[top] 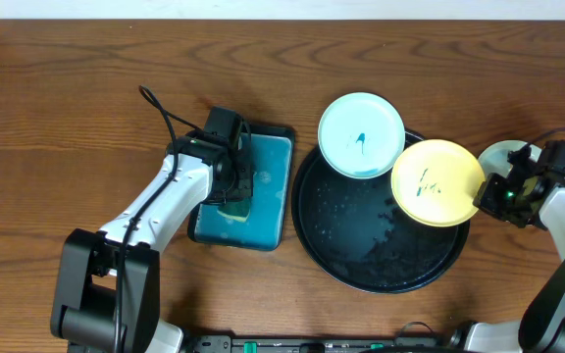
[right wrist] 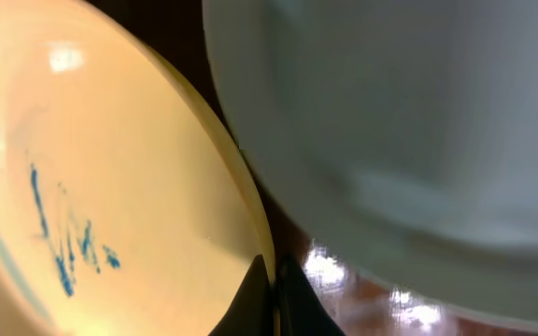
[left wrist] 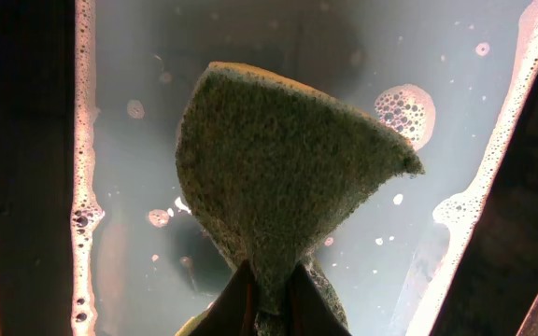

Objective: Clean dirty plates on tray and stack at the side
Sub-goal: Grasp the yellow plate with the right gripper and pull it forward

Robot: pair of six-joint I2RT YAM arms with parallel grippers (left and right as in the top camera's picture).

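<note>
- The left gripper (left wrist: 271, 303) is hanging over the teal tray (top: 275, 201), left of the black tray (top: 361, 260). Its fingers are pinching the bottom of a green sponge (left wrist: 278, 177).
- The teal tray is holding soapy water, with foam running along its side walls, and the sponge is sitting right above it.
- The right gripper (right wrist: 271, 299) is reaching in from the right. Its fingertips are pressing together on the right rim of the yellow plate (top: 436, 182).
- The yellow plate is showing teal scribbles in the middle and is lying over the far right part of the black tray, overhanging its rim.
- The mint plate (top: 361, 135) is sitting on the far edge of the black tray, just beside the yellow one, with a dark teal mark on it.
- A third plate (top: 496, 155), also pale, is lying on the table (top: 86, 78) right of the black tray, half hidden behind the right gripper.
- The black tray's wet floor is showing, speckled with droplets.
</note>
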